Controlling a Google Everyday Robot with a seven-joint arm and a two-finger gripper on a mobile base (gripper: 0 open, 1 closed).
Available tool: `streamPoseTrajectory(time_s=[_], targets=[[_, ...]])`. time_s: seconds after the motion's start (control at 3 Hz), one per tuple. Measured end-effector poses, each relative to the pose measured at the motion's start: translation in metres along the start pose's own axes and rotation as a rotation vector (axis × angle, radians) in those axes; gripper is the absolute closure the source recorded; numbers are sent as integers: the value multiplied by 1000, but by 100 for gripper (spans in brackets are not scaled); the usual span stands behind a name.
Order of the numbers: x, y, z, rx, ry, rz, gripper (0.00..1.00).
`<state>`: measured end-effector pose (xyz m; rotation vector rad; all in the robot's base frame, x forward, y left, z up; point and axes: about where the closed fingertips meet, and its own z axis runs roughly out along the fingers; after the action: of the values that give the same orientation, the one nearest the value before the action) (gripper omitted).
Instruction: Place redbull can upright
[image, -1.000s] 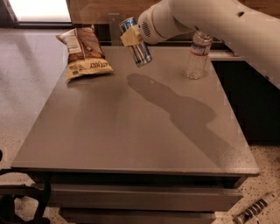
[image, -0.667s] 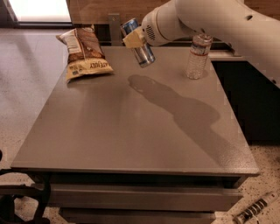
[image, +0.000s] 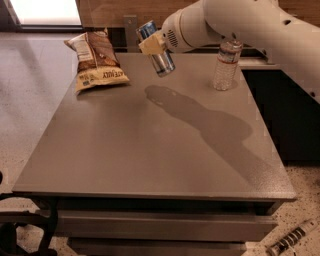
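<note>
1. Compared with a second ago, the gripper (image: 152, 45) and the redbull can (image: 162, 62) are barely shifting; the can is still hanging tilted in the air over the far part of the table (image: 150, 165), between the chip bag (image: 97, 60) and the water bottle (image: 225, 65)
2. The gripper is clamping its fingers on the can's upper half
3. I am judging the can light, stiff, thin-walled and smooth, so it is risking slipping or denting; a moderate mid-body hold is looking safest
</note>
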<state>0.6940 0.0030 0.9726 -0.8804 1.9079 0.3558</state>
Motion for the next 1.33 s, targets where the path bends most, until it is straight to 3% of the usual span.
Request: streamPoseTrajectory(time_s=[0.33, 0.67, 1.0, 1.33], targets=[[-4, 3, 3, -169, -152, 34, 100], [-7, 7, -1, -274, -237, -42, 100], [-1, 11, -3, -325, -293, -122, 100], [9, 15, -7, -337, -328, -157, 100]])
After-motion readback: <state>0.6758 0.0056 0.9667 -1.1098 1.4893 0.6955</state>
